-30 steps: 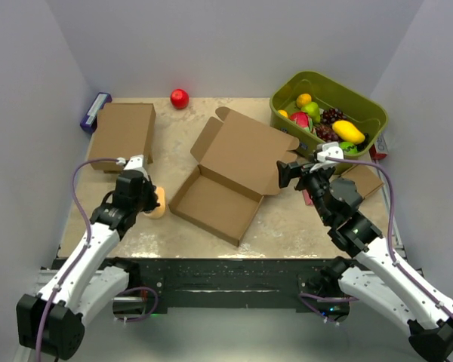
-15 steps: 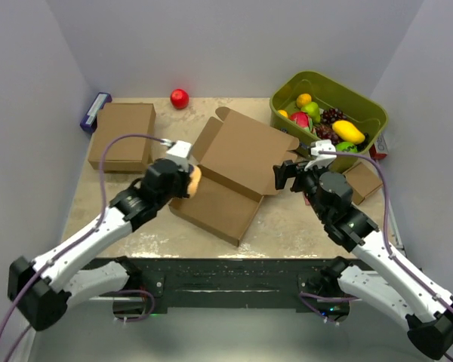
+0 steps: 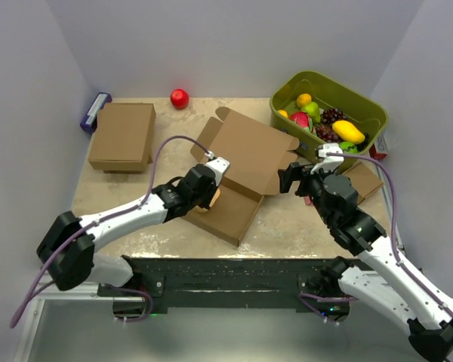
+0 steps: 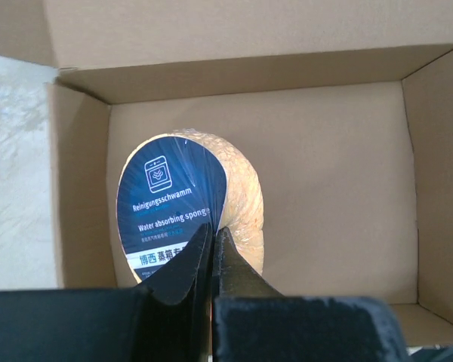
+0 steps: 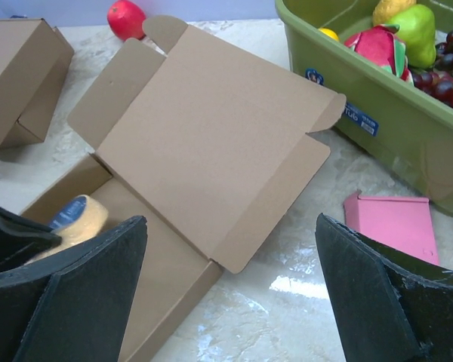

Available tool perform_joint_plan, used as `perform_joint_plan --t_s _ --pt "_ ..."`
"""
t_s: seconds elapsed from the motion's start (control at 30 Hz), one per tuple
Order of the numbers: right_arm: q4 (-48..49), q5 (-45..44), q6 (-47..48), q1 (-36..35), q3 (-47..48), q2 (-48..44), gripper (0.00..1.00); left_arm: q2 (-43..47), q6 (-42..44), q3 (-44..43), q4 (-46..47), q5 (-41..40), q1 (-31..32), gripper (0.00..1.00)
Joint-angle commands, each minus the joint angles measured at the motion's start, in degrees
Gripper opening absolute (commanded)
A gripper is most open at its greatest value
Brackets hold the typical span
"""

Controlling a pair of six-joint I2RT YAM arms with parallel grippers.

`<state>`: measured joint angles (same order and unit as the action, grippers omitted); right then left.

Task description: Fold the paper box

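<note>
Brown corrugated cardboard mailer box [image 3: 245, 154]: centre of table [image 3: 287, 226], tray open, lid laid back. Probably light and stiff, hinging at creases; best taken at the lid's free edge. The left gripper [image 4: 211, 241] pinches a yellow sponge [image 4: 241, 188] inside the tray, and the right gripper [image 5: 228, 226] gapes beside the lid.

A lab test cell: plain walls [image 3: 234, 45] box in a marble-look table [image 3: 287, 226] with robot arms [image 3: 128, 215].
</note>
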<state>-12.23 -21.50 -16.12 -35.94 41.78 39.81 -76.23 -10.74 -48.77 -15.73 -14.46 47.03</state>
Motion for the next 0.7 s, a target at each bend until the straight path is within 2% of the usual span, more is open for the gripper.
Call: perform_joint_plan --t_s 0.0,0.1,0.2,0.23,0.27,0.33,0.37,0.4,0.43,0.5,0.57,0.67 --pt "1.2 0.2 -2.1 0.3 2.0 0.9 0.95 -7.5 3.6 -5.4 1.4 2.8 1.0 0.00" --pt "1.1 0.5 -2.5 0.3 3.2 2.8 0.95 -11.8 4.5 -7.8 -0.3 3.3 1.8 0.00" --pt "0.6 1.1 -3.0 0.3 3.9 3.3 0.96 -12.2 4.2 -8.7 -0.4 4.7 1.8 0.01" --pt "0.5 1.1 -3.0 0.3 3.8 3.2 0.97 -11.7 4.2 -8.7 -0.2 4.9 1.8 0.07" --pt "0.2 1.1 -3.3 0.3 3.9 2.6 0.98 -11.1 4.5 -8.6 0.2 4.9 1.8 0.27" --pt "-0.2 1.1 -3.6 0.3 4.0 2.2 0.99 -9.2 4.7 -8.4 0.3 3.1 1.8 0.49" --pt "-0.6 1.1 -3.6 0.3 4.0 1.9 0.99 -8.5 4.8 -8.4 0.0 2.6 1.8 0.66" --pt "-0.9 1.2 -3.7 0.3 4.2 1.8 0.99 -7.1 4.8 -8.4 -0.1 1.8 1.7 0.73" --pt "-1.2 1.4 -3.8 0.3 4.2 1.8 0.99 -6.2 4.8 -8.4 0.0 1.6 1.7 0.91" --pt "-2.5 1.5 -4.0 0.3 4.9 1.9 0.99 -3.4 4.4 -8.4 0.3 1.1 1.5 0.98" --pt "-4.0 1.3 -4.4 0.3 5.9 1.9 0.99 -1.5 3.0 -9.6 0.3 2.4 0.4 0.99" --pt "-7.1 -3.3 -7.4 0.3 7.6 1.5 0.97 3.3 0.4 -11.5 2.4 10.0 -6.5 1.00"
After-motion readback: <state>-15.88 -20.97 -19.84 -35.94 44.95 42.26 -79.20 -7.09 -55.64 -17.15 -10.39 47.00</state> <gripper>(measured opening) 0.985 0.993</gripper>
